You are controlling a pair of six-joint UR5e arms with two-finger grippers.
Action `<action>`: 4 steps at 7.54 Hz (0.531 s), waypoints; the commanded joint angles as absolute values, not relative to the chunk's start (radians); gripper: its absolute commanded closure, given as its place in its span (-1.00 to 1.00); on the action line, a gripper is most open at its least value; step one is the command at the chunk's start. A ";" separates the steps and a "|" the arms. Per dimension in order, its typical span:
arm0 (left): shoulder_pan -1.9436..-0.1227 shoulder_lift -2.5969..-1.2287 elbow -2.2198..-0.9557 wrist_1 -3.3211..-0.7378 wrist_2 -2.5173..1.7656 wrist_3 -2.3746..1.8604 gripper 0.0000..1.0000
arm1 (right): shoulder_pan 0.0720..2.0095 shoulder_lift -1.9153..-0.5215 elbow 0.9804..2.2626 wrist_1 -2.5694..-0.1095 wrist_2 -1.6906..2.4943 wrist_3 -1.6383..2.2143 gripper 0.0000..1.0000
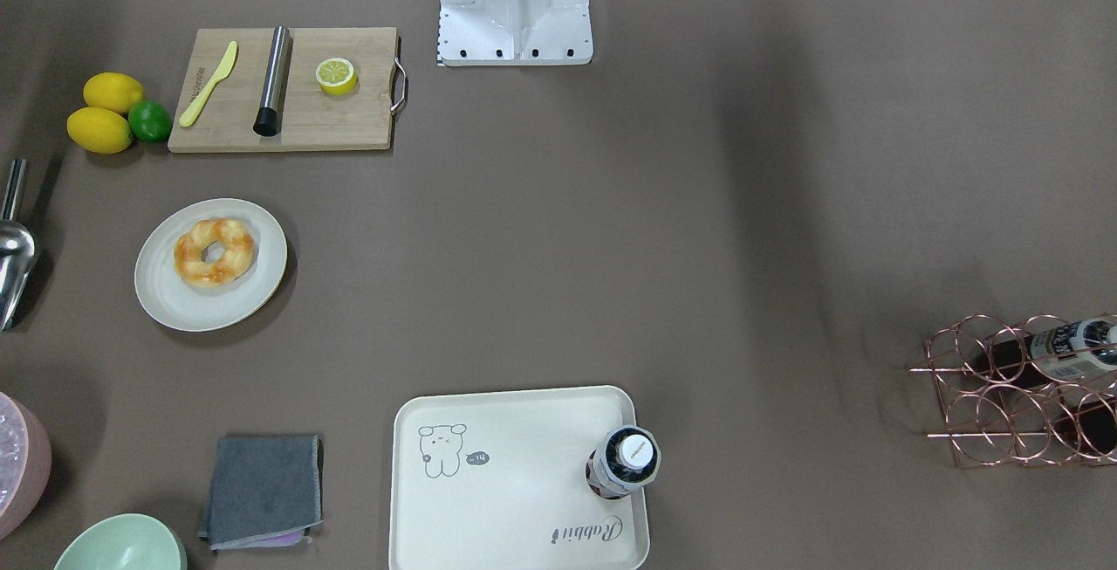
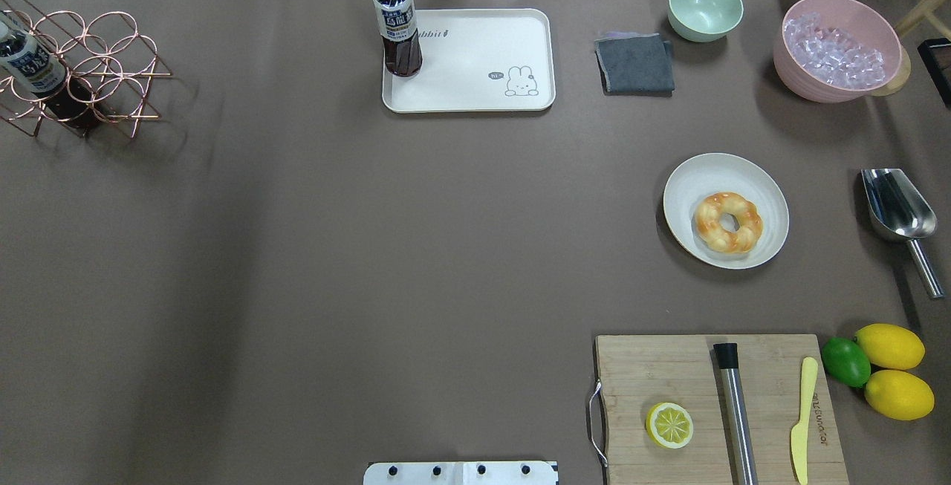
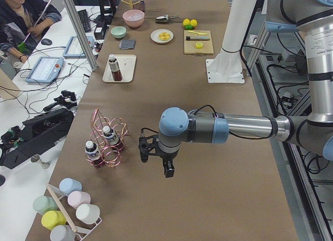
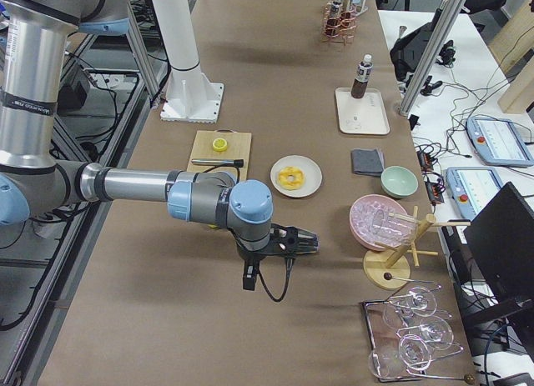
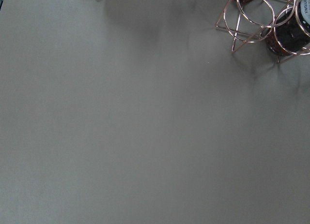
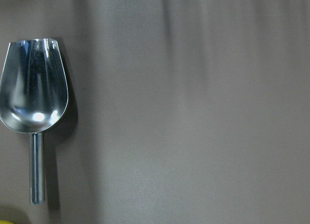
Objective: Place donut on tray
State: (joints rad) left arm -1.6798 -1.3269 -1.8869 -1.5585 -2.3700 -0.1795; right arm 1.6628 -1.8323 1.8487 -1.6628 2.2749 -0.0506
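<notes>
The donut [image 2: 728,222], golden-orange with pale patches, lies on a round off-white plate [image 2: 698,180] on the table's right side; it also shows in the front view [image 1: 214,250]. The cream tray [image 2: 475,47] with the cartoon drawing sits at the far middle and carries an upright dark drink bottle [image 2: 397,24] in one corner. My left gripper [image 3: 142,150] hovers near the copper rack, far from both. My right gripper [image 4: 314,243] hovers over the table near the pink bowl. Both show only in the side views, and they are open.
A wooden cutting board [image 2: 669,373] holds a lemon half [image 2: 669,425], a steel rod and a yellow knife. Two lemons and a lime [image 2: 845,361], a metal scoop [image 2: 897,206], a grey cloth [image 2: 635,63], a green bowl [image 2: 705,7], a pink ice bowl [image 2: 838,47] and a copper bottle rack [image 2: 67,69] stand around.
</notes>
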 commanded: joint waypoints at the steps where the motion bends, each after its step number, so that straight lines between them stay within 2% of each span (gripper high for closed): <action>1: -1.678 -1.327 -1.887 -1.559 -2.370 -0.179 -0.98 | 1.663 -1.833 1.859 -1.663 2.275 -0.051 -1.00; 4: -1.675 -1.327 -1.887 -1.559 -2.370 -0.179 -0.98 | 1.663 -1.835 1.861 -1.663 2.298 -0.049 -1.00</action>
